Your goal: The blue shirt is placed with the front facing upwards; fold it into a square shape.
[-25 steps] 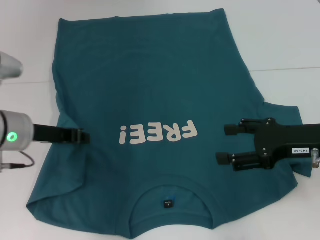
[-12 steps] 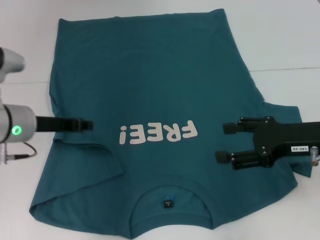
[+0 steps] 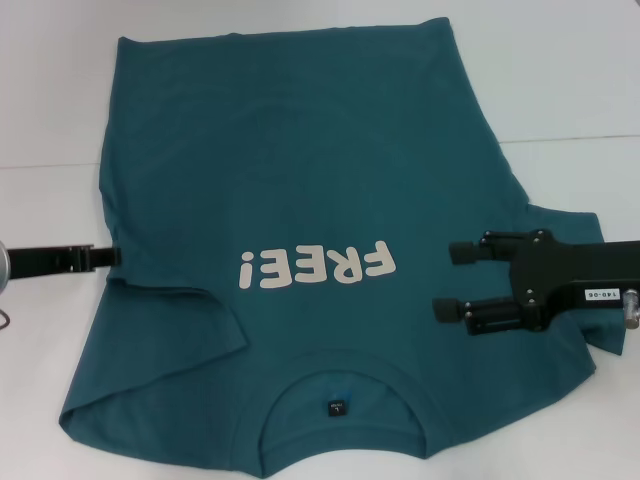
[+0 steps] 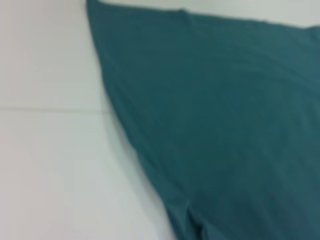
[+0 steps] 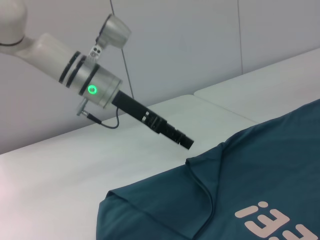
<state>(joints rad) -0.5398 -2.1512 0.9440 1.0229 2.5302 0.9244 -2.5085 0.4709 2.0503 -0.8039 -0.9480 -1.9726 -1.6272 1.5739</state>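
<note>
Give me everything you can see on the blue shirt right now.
The blue shirt is teal-blue, cotton-looking, lying front up on the white table, white "FREE!" lettering across the chest, collar with a small dark label nearest the robot. Its left sleeve is folded in over the body; the right sleeve lies spread. The open right gripper hovers over it; the left gripper sits at its left edge.

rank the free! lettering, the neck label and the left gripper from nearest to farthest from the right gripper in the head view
From the right gripper, over the blue shirt on the robot's right side:
1. The FREE! lettering, just beside it at chest centre.
2. The neck label, inside the collar, nearer the robot.
3. The left gripper, at the shirt's opposite edge on the robot's left.
</note>
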